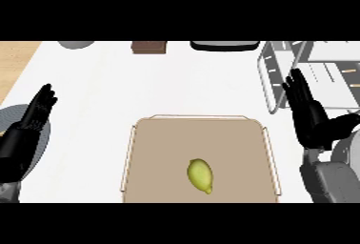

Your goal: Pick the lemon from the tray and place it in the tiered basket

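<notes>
Head view, lemon (200, 175) on tray (162, 143), between and apart from flat-fingered left hand (36, 114), right hand (309, 116)

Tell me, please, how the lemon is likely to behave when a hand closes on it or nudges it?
The lemon lies on its side on the flat tray; rounded and oval, it would probably roll sideways if nudged. Its smooth skin and tapered ends suggest it may slip from fingers unless held round the middle. It looks firm, so unlikely to squash.
</notes>
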Controlling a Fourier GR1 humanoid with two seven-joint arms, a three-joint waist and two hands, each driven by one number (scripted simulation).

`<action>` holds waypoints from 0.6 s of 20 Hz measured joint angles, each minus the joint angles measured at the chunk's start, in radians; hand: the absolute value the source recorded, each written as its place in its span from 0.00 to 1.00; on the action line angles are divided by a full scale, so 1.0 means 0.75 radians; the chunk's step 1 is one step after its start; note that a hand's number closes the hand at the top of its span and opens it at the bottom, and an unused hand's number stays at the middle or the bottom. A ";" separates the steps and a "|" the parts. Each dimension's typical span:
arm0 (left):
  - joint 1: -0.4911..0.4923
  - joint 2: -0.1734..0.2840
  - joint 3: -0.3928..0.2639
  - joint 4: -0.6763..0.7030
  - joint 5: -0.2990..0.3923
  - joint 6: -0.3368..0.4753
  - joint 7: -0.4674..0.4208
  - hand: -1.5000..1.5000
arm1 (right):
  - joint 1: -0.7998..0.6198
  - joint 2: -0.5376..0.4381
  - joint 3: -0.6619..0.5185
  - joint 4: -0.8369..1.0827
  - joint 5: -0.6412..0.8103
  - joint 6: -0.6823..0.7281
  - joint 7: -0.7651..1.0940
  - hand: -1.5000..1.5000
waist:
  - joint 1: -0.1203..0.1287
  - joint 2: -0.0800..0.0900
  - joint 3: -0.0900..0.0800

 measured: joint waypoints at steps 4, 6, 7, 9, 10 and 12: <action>-0.004 -0.004 0.020 0.031 -0.038 0.050 0.047 0.50 | 0.097 0.164 0.008 -0.053 -0.142 0.065 -0.211 1.00 | -0.033 0.001 -0.015; -0.009 -0.009 0.031 0.067 -0.052 0.079 0.065 0.50 | 0.155 0.220 0.036 -0.091 -0.297 0.128 -0.339 1.00 | -0.049 0.002 -0.013; 0.000 -0.013 0.033 0.076 -0.049 0.084 0.071 0.50 | 0.169 0.239 -0.013 -0.103 -0.371 0.090 -0.375 1.00 | -0.082 0.000 0.004; 0.001 -0.028 0.026 0.096 -0.055 0.098 0.089 0.50 | 0.294 0.261 -0.012 -0.011 -0.349 -0.002 -0.384 0.00 | -0.085 0.010 -0.008; 0.001 -0.039 0.019 0.105 -0.064 0.110 0.098 0.50 | 0.356 0.271 -0.002 0.020 -0.396 -0.032 -0.418 0.00 | -0.084 0.011 -0.011; -0.019 -0.049 0.010 0.127 -0.071 0.116 0.135 0.50 | 0.466 0.286 0.051 0.067 -0.503 -0.069 -0.519 0.00 | -0.080 0.010 -0.015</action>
